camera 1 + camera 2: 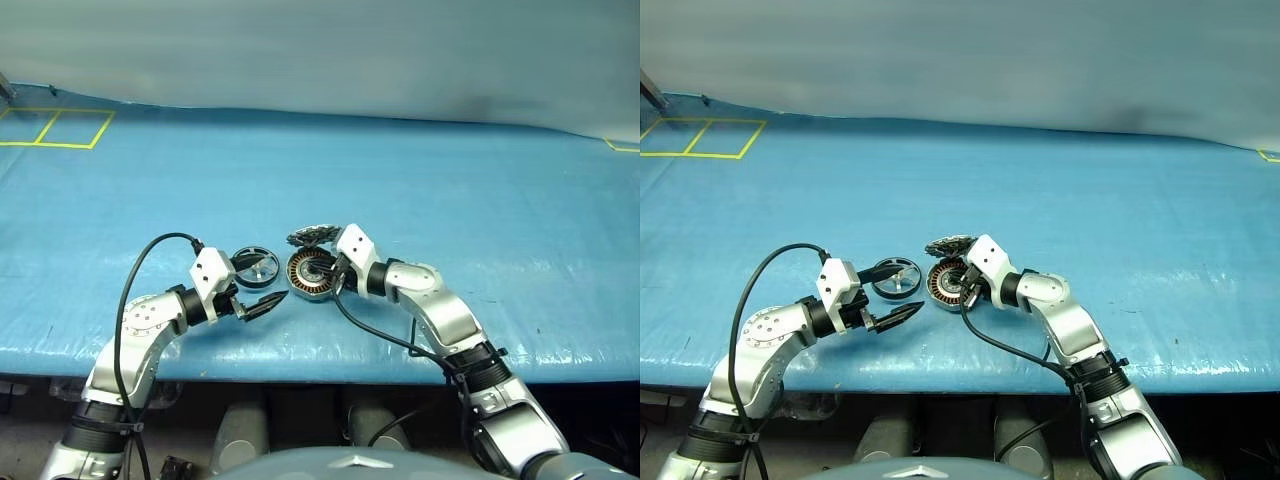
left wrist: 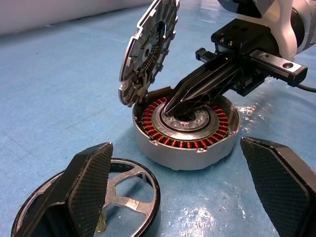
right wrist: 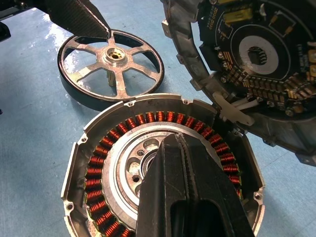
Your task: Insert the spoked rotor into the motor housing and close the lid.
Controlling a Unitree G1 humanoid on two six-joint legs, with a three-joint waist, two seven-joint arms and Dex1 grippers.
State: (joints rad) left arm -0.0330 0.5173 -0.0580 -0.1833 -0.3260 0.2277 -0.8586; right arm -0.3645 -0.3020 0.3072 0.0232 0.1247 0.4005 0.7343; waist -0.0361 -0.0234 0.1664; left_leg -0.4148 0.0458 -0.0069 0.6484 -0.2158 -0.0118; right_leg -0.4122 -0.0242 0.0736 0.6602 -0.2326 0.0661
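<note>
The right claw, clenched empty, pressed into the motor housing centre, lid hinged up. The left claw hovered beside the spoked rotor, open; grasping came next.

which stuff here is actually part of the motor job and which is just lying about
Part of the job:
- spoked rotor, flat on the table beside the housing
- motor housing, open, windings showing
- lid, tilted up at the housing's edge
- left gripper, open
- right gripper, shut, tips in the housing's centre

Just lying about:
- yellow tape lines on the blue table cover
</note>
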